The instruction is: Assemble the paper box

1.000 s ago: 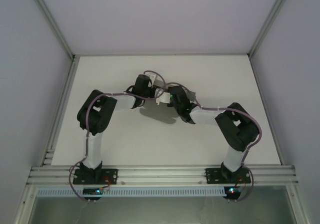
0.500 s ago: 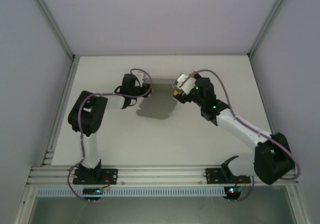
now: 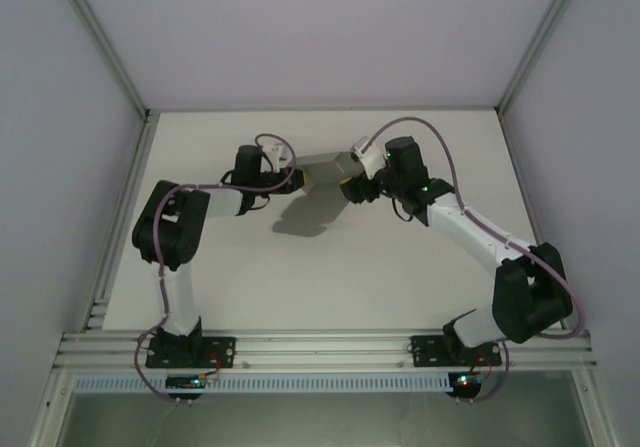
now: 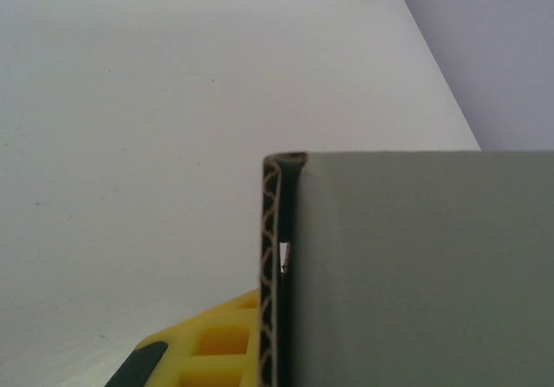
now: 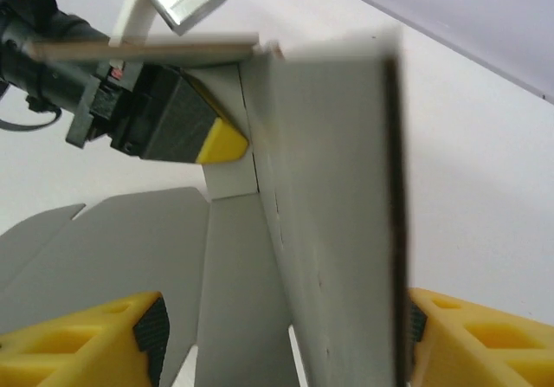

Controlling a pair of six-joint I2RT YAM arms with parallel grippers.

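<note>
The grey corrugated-card paper box (image 3: 325,162), only part folded, is held up above the far middle of the white tabletop (image 3: 400,277), between the two arms, with one wall raised. The darker grey patch just in front of it may be its lower panels or its shadow; I cannot tell which. The right gripper (image 3: 352,183) is open wide and straddles that upright wall. In the right wrist view the wall stands edge-on against one yellow finger (image 5: 472,335), while the other finger (image 5: 78,335) is well apart from it, with a floor panel and rounded flaps (image 5: 112,231) lying between them. The left gripper (image 3: 283,175) meets the box from the other side. One of its yellow fingers (image 4: 212,348) lies flush against the card's folded, fluted edge and its partner is hidden behind the panel, so although the gripper is closed on the card, I cannot tell how tightly. The card looks light and thin. It is probably stiff across a flat panel but ready to hinge at every score line, and the creases are likely to spring back if let go. A hard pinch would likely crush the fluting, and the smooth face may slide between the pads. The better hold is probably on a flat wall close to a fold, squeezed across its thickness, with the other gripper bracing the neighbouring panel, not out on a loose flap, which would simply bend.
</note>
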